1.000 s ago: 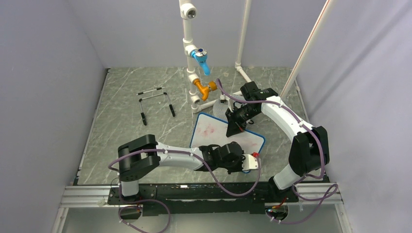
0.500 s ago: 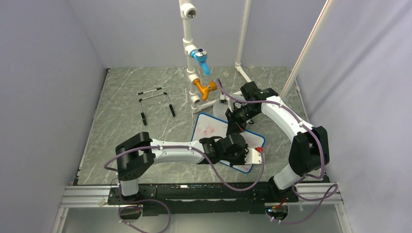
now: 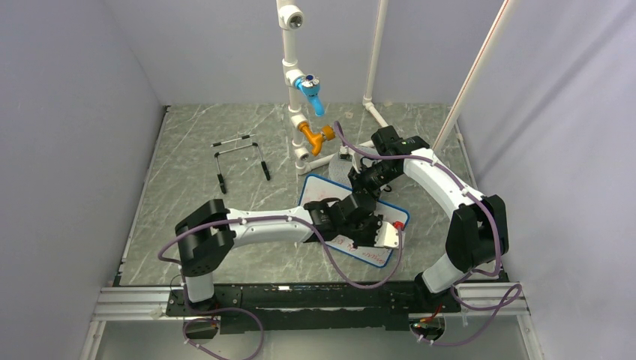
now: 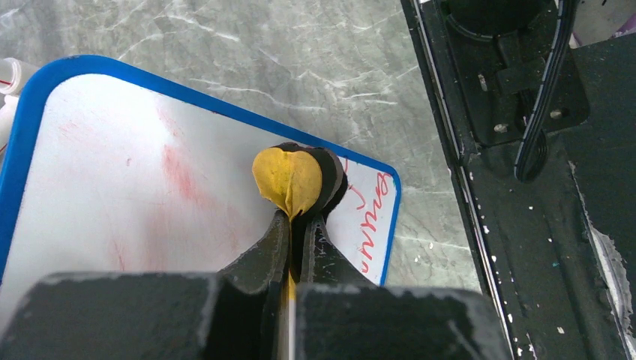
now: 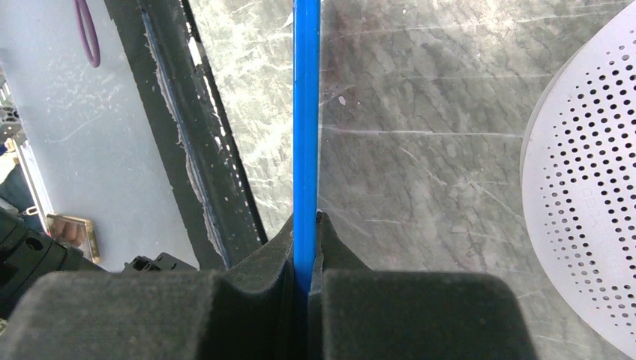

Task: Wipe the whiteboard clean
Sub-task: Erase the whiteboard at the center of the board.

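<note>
- Small flat rectangular whiteboard [image 5: 306, 112] with thin blue frame seen only edge-on in the right wrist view, as a blue strip; white face out of sight, one end buried between the black fingers of the right gripper [image 5: 306, 225].
- Round grey perforated disc [image 5: 585, 187] cut off by that picture's right edge; faint lettering on it unreadable.
- From above, middle of the board covered by the left arm [image 3: 262, 225], far edge by the right arm [image 3: 442, 180].
- Fingertips of the left gripper [image 4: 301, 219] hidden from above.
- Base of the crumpled yellow pad [image 4: 289, 180] lost between those fingers.
- Red handwriting [image 4: 373, 217] at the board's near right end partly masked by pad and fingers, illegible; too small to read from above.
</note>
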Robot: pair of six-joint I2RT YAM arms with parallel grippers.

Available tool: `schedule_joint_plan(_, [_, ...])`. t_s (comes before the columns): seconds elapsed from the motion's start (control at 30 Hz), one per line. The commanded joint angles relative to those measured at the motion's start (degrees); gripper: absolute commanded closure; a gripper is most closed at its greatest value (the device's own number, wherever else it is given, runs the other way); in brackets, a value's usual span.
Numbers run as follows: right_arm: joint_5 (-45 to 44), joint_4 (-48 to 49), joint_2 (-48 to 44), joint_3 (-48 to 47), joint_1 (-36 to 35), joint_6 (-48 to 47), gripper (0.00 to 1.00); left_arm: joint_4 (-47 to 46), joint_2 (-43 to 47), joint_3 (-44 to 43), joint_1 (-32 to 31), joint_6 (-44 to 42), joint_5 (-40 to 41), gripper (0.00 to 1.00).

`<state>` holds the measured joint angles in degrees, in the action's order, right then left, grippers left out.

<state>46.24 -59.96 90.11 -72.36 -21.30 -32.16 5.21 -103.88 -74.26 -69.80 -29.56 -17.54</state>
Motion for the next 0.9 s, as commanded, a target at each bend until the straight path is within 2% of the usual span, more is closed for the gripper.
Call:
schedule_joint_plan(0.0, [4.1,2.2,-0.4,-0.2,-0.5,-4.2,1.00,0.1,-2.0,-1.0,1.2,-3.3,-4.4,1.00])
schedule_joint_plan(0.2, [3.9,1.4,0.1,-0.3,-0.5,-4.9,1.00,1.2,-6.4,-1.4,1.2,-3.3,-7.5,1.00])
schedule_joint_plan(0.4, [4.3,0.9,0.2,-0.5,-0.4,-5.4,1.00,0.3,-9.8,-1.0,1.1,-1.4,-5.0,1.00])
schedule_joint_plan(0.63, [4.5,0.8,0.2,-0.5,-0.6,-5.4,1.00,-3.1,-9.6,0.8,0.5,4.3,6.6,1.00])
schedule_joint_plan(0.87, [4.6,0.8,0.0,-0.8,-0.5,-5.3,1.00,-4.7,-6.1,1.1,0.4,9.5,24.5,1.00])
